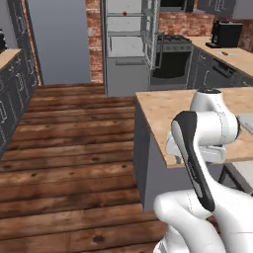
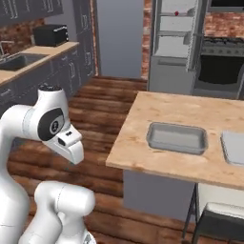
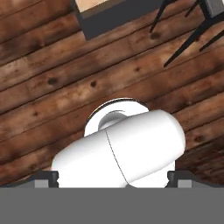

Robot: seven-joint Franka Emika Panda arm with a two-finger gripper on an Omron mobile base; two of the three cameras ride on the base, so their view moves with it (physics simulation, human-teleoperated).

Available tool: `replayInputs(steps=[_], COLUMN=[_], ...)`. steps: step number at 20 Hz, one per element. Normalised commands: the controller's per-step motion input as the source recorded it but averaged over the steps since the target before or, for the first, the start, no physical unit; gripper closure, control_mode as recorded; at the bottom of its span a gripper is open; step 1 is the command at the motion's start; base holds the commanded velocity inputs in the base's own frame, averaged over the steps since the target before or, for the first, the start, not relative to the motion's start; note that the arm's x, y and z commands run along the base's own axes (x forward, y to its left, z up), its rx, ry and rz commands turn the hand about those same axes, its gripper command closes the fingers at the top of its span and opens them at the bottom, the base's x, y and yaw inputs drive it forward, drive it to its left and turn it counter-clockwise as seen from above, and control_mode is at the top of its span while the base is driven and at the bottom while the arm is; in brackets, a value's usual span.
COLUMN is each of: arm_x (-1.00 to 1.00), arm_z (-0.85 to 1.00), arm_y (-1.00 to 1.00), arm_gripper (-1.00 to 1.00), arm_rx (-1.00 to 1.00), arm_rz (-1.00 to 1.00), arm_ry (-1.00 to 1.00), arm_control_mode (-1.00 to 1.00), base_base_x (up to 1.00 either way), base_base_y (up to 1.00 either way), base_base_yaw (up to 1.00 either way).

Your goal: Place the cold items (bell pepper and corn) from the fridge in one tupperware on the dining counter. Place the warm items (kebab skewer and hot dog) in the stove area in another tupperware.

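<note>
Arm [image 1: 197,148] folded tight above base, elbow raised, upper link sloping toward 5 o'clock in left base view. Gripper [image 3: 112,177] points straight down; finger tips at 7 and 5 o'clock in hand view, spread wide, holding nothing.

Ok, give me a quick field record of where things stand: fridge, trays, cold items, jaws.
fridge: door open, far end of the room, left of the stove area
bell pepper: small red item on an upper fridge shelf
corn: too small to make out
darker tupperware: on the dining counter, nothing in it
paler tupperware: to the right of the darker one, apart, cut by the frame edge
jaws: open, holding nothing, gripper pointing down at the wooden floor
</note>
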Motion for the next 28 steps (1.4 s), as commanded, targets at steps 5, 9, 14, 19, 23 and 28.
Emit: replayInputs(steps=[5, 9, 14, 19, 23, 28], arm_x=[0.00, 0.00, 0.00, 0.00, 0.00, 0.00], arm_z=[0.00, 0.00, 0.00, 0.00, 0.00, 0.00], arm_y=[0.00, 0.00, 0.00, 0.00, 0.00, 0.00], arm_gripper=[-1.00, -1.00, -1.00, -1.00, -1.00, -1.00], arm_rx=[0.00, 0.00, 0.00, 0.00, 0.00, 0.00], arm_rz=[0.00, 0.00, 0.00, 0.00, 0.00, 0.00], arm_ry=[0.00, 0.00, 0.00, 0.00, 0.00, 0.00], arm_control_mode=[1.00, 1.00, 1.00, 1.00, 1.00, 1.00], base_base_x=[0.68, 0.66, 0.68, 0.83, 0.85, 0.80], base_base_y=[1.00, 1.00, 1.00, 1.00, 1.00, 1.00], base_base_yaw=[-0.83, -0.72, -0.43, -0.08, -0.16, -0.26])
